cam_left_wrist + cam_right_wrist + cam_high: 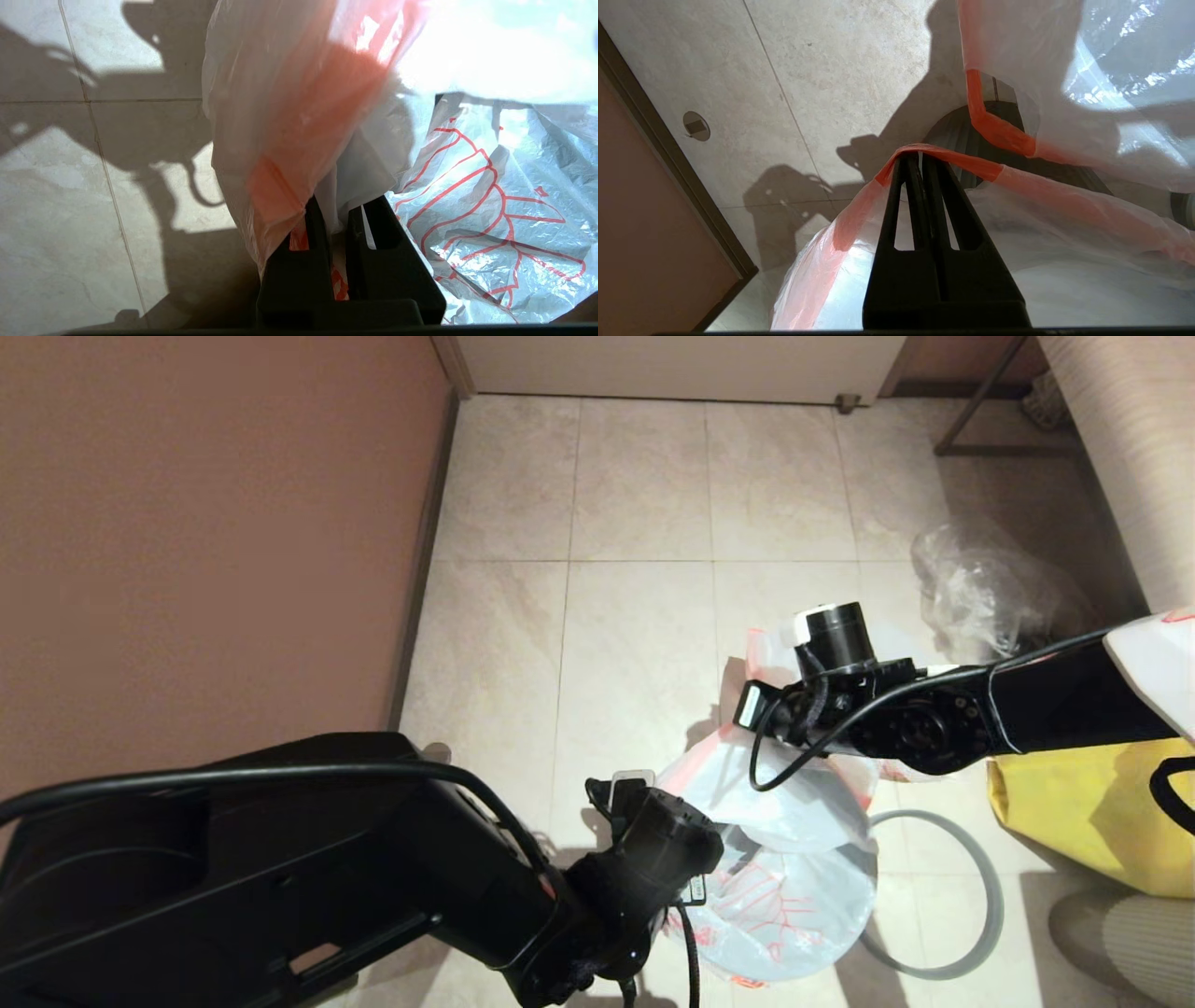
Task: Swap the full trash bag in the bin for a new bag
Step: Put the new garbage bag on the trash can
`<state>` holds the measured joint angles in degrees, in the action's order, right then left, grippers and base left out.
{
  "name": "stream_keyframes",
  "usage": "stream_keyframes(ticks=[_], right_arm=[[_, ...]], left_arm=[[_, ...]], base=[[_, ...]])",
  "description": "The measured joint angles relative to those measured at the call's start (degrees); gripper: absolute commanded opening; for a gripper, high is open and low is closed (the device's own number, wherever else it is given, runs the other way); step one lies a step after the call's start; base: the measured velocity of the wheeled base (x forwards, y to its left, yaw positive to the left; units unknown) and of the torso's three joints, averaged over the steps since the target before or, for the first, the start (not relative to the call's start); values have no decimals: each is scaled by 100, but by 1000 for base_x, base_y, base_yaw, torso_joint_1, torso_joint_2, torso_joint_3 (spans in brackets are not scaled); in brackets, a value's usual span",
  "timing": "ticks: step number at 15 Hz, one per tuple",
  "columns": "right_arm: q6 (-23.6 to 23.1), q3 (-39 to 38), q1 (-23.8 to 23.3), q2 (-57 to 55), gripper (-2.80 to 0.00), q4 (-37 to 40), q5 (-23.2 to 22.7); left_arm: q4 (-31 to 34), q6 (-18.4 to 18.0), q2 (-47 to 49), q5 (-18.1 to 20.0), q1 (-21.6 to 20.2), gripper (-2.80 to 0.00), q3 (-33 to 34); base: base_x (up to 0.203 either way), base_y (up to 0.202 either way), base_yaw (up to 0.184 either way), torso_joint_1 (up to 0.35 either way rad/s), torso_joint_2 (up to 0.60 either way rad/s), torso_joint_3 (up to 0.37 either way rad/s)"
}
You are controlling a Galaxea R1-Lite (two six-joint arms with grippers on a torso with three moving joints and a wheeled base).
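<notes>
New bag (pixel 794 896): thin white plastic with an orange-pink edge and an orange leaf drawing, held up over the floor in front of the robot, its printed panel facing upward in the head view. Left tool (pixel 334 224): pressed together on a gathered fold of this bag's edge, film trapped between the two black fingers (pixel 299 261). Right tool (pixel 920 161): pressed together on the orange-pink edge strip at the far side of the same bag, the strip draped over the fingertips. Together the two grips appear to be stretching the mouth apart, judged from the taut film between them. Bin (pixel 971 135): only a dark curved part shows in the right wrist view, behind and below the film; from the head view it is hidden under the bag, so whether the bag already hangs inside it cannot be told. Grey rim ring (pixel 980 896): lying flat on the floor just beside the bag, off the bin. Full trash bag: not identifiable with certainty here. Clear bag (pixel 990 588): on the floor farther off, at the right. Yellow sack (pixel 1083 812): at the right, under the right arm. Status, as a judgement: old bag likely out; new bag in hand, being opened; lining the bin and refitting the ring remain.
</notes>
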<state>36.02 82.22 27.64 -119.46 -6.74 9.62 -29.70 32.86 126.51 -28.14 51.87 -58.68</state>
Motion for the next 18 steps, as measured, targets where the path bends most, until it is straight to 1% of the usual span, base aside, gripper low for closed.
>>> stream_keyframes(ticks=[2,5,9,13,15,18], right_arm=[[-2,384,0,-123,-280,307,-6],[5,1014,0,-413,-280,890,-22],[0,1597,12,-720,-280,1288,-23],[-31,2438,17,-951,-280,2290,-41],[-76,2834,15,-1088,-280,2664,-33],[-179,3005,26,-1153,-280,2844,-28]], left_arm=[[-154,-64,-11,-2,24,-280,64],[-200,-84,-24,-1,38,-280,105],[-208,-116,-28,-6,41,-280,110],[-237,-127,-85,-13,52,-280,110],[-237,-127,-96,-14,52,-280,110],[-243,-127,-143,-22,44,-280,97]], base=[[0,0,0,0,0,0],[0,0,0,0,0,0],[0,0,0,0,0,0],[0,0,0,0,0,0],[0,0,0,0,0,0],[0,0,0,0,0,0]])
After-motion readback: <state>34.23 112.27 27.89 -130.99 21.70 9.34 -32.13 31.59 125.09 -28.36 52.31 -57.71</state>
